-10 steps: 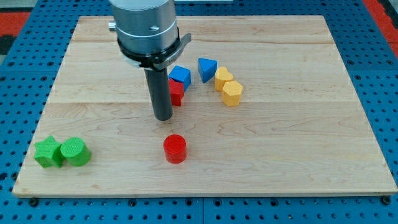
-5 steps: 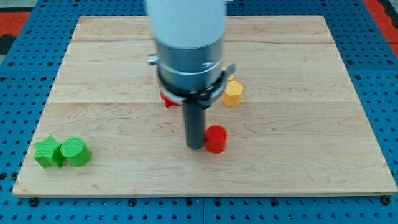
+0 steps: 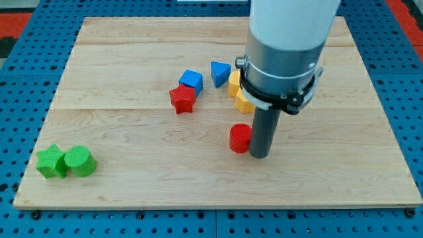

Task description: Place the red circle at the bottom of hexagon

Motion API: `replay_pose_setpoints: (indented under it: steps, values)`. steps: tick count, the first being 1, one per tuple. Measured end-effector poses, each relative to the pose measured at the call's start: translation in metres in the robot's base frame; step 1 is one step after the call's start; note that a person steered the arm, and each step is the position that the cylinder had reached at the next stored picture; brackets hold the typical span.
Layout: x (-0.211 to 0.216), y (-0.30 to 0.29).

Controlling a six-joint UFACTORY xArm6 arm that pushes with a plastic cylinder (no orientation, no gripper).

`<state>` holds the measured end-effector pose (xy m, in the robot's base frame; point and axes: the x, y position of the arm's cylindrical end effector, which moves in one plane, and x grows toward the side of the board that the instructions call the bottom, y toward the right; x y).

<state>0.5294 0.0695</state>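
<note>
The red circle (image 3: pixel 240 138) is seen on the wooden board (image 3: pixel 119 132), a little below the board's middle and toward the view's right. My tip (image 3: pixel 259 156) is placed against its right side, touching it. No gripper is carried by the arm (only the dark rod), so no open or closed state can be told. The yellow hexagon (image 3: pixel 242 103) is found just above the red circle, partly hidden by the arm, with another yellow block (image 3: pixel 233 82) touching it from above. A red star (image 3: pixel 182 99), a blue cube (image 3: pixel 192 80) and a blue triangle (image 3: pixel 220 72) are grouped to the left. Two green blocks (image 3: pixel 65 162) are placed near the bottom-left corner.
</note>
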Motion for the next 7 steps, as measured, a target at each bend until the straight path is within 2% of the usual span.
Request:
replay_pose_setpoints:
  steps: [1, 2, 4, 6, 7]
  values:
    - [0.026, -0.001]
    - [0.034, -0.036]
    - [-0.026, -0.041]
    - [-0.01, -0.048]
    - [-0.024, -0.048]
